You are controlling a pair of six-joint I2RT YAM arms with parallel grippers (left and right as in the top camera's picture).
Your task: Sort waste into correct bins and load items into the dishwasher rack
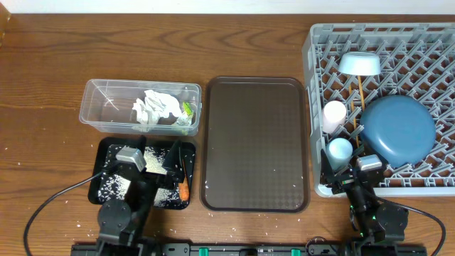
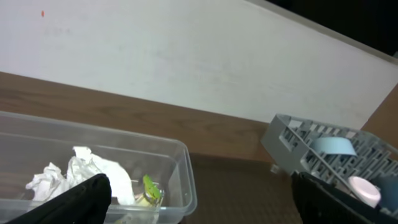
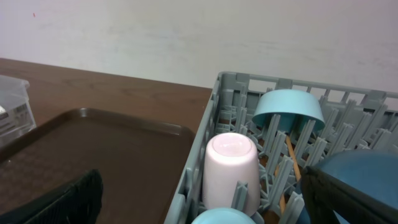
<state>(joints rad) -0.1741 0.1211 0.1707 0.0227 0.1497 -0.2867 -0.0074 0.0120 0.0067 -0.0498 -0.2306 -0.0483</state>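
The clear tub (image 1: 99,107) holds the crumpled napkin (image 1: 156,107) and the green-and-white wrapper (image 1: 188,110); the left wrist view shows the tub (image 2: 180,155), napkin (image 2: 81,171) and wrapper (image 2: 149,186). The black tray (image 1: 106,153) holds rice grains (image 1: 114,186) and the carrot (image 1: 183,189). The grey rack (image 1: 313,78) holds the blue plate (image 1: 397,128), bowl (image 1: 359,64), pink cup (image 1: 334,115), light-blue cup (image 1: 340,149) and chopsticks (image 1: 360,92). My left gripper (image 1: 146,165) hangs over the black tray, open and empty. My right gripper (image 1: 359,167) is over the rack's front edge, open and empty.
The large brown serving tray (image 1: 256,142) lies between the bins and the rack. A few rice grains are scattered on the wooden table (image 1: 43,156) near the black tray. A pale wall runs behind the table's far edge.
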